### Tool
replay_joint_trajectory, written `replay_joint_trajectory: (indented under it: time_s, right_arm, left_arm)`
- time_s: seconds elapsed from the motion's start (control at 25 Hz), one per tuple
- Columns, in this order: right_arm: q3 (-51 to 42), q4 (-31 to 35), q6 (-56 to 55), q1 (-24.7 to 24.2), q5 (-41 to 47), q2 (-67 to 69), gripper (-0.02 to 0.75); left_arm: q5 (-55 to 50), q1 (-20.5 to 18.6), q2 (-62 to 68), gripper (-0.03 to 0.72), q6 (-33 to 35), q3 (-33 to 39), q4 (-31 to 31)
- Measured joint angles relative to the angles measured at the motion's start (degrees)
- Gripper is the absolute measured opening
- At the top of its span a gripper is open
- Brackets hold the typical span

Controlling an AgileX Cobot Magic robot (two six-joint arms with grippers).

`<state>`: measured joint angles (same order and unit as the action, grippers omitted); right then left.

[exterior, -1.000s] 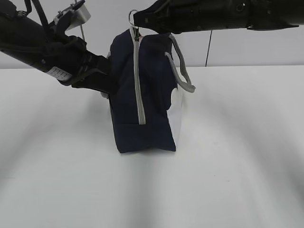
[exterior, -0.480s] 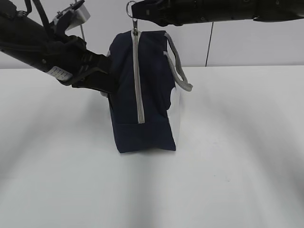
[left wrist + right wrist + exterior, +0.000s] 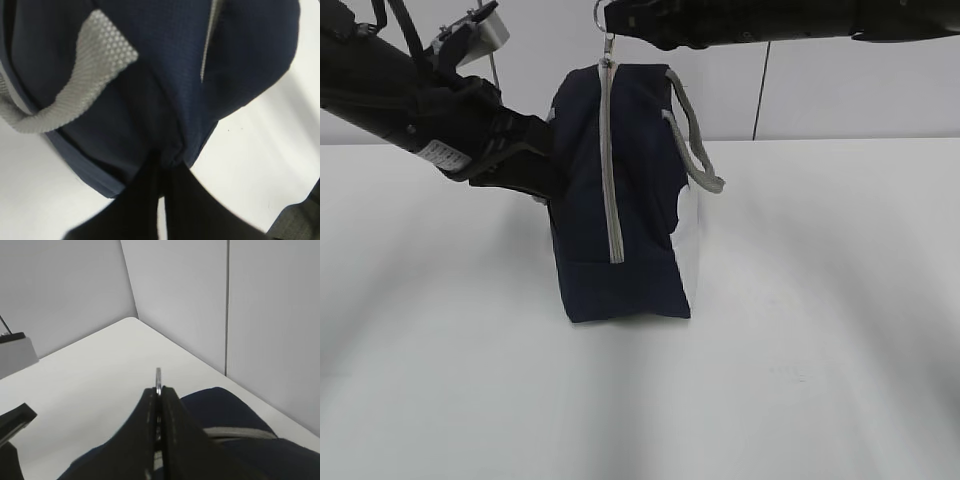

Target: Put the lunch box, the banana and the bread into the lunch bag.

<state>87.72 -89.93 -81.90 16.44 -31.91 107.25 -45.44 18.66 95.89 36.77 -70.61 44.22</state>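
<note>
The navy lunch bag stands upright on the white table, its grey zipper running down the near face. My right gripper is above the bag's top, shut on the metal ring pull, which sticks out between the fingertips. My left gripper is shut on a fold of the bag's navy fabric at its left side. A grey webbing handle hangs on the right; another shows in the left wrist view. The lunch box, banana and bread are out of view.
White tabletop all around the bag. A grey wall with a dark vertical seam stands behind. A white box-like part sits on the left arm.
My right gripper has lifted the ring pull slightly and shifted a little; the bag's top has straightened and stands taller. The left arm has held still.
</note>
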Motion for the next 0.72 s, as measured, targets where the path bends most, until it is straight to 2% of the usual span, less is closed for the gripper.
replay_joint_trajectory:
  time_s: [0.72]
  right_arm:
    - [7.8, -0.5, -4.8, -1.7, 0.5, 7.3, -0.016]
  left_arm:
    - [-1.3, 0.0, 0.0, 0.001, -0.1, -0.2, -0.9]
